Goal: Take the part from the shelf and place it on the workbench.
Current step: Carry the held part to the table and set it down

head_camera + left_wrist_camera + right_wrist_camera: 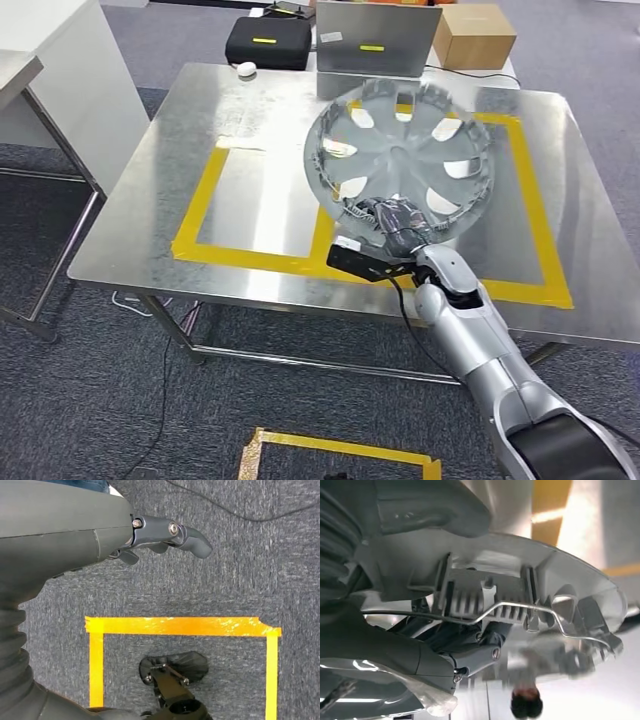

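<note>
The part is a round silver wheel cover (400, 155) with several spoke openings. My right hand (392, 222) grips its near rim and holds it over the steel workbench (256, 190), above the right yellow-taped square; whether it touches the surface I cannot tell. In the right wrist view the cover's ribbed rim and wire clip ring (508, 605) sit just beyond my fingers (471, 655), which wrap the edge. My left hand (166, 535) hangs over the carpet, fingers loosely extended and holding nothing.
Yellow tape marks two squares on the workbench (198, 200). A black case (268, 42), a silver laptop-like box (376, 40) and a cardboard box (474, 35) stand beyond the far edge. A white table (45, 90) is at left. A taped square marks the floor (181, 626).
</note>
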